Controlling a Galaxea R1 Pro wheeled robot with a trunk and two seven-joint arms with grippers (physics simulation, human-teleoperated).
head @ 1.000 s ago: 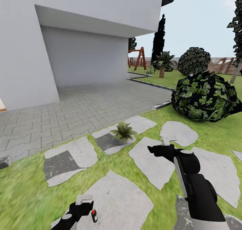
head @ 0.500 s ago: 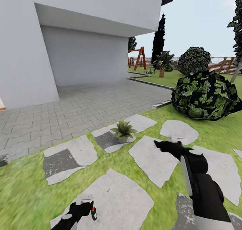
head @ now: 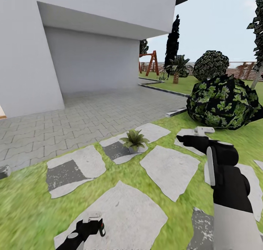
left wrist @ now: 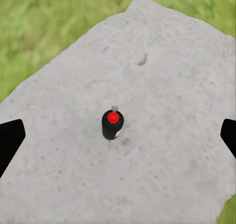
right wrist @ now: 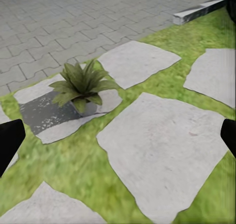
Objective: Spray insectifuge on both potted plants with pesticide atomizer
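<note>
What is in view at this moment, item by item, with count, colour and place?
pesticide atomizer: one, dark bottle with red tip, upright on the nearest stepping stone.
potted plant: one, green leaves in a grey pot, on a stone by the paving.
stepping stones: several, pale grey, set in the lawn.
paving: grey blocks, before the white building.
bushes: two, dark green, at right.
swing frame: one, reddish brown, far back.
left gripper: black fingers wide apart above the atomizer.
right gripper: black fingers wide apart, facing the plant.

You have: one dark green red-tipped atomizer bottle [left wrist: 112,125]; one grey-potted rosette of pointed green leaves [head: 134,140]; two black grippers.
</note>
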